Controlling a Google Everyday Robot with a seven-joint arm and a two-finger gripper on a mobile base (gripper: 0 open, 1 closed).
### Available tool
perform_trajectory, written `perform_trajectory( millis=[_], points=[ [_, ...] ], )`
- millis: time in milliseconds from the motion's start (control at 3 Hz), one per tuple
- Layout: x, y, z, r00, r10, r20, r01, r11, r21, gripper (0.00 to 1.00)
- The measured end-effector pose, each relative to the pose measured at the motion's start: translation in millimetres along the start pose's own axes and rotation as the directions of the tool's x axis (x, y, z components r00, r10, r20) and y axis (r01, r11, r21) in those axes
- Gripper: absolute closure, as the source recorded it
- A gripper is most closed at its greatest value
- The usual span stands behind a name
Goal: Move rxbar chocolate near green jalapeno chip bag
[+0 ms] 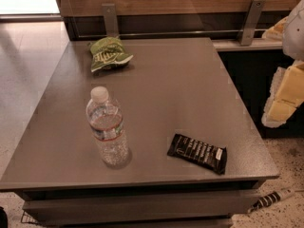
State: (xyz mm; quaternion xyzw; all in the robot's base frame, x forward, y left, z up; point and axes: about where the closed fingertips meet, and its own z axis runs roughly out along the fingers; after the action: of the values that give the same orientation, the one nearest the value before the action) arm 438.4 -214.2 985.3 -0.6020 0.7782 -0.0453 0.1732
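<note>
The rxbar chocolate [197, 153] is a flat black wrapper with white lettering, lying near the front right corner of the grey table [180, 89]. The green jalapeno chip bag [109, 54] is a crumpled olive-green bag at the table's far left. The two are far apart, on opposite corners. My gripper [285, 96], white and pale yellow, hangs at the right edge of the view. It is beyond the table's right side, above floor level and away from the bar.
A clear water bottle [108, 127] with a white cap stands upright at the front left, left of the bar and in front of the bag. A wooden wall with metal brackets [110, 18] runs behind the table. A dark counter [247, 65] stands to the right.
</note>
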Motion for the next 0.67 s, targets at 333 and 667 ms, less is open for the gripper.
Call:
perform_trajectory(
  millis=[333,667],
  points=[
    [0.0,0.0,0.0,1.0,0.0,0.0,0.0,1.0,0.0,0.0],
    [1.8,4.2,1.3,0.999,0.009,0.038,-0.009,1.0,0.0,0.0]
  ],
)
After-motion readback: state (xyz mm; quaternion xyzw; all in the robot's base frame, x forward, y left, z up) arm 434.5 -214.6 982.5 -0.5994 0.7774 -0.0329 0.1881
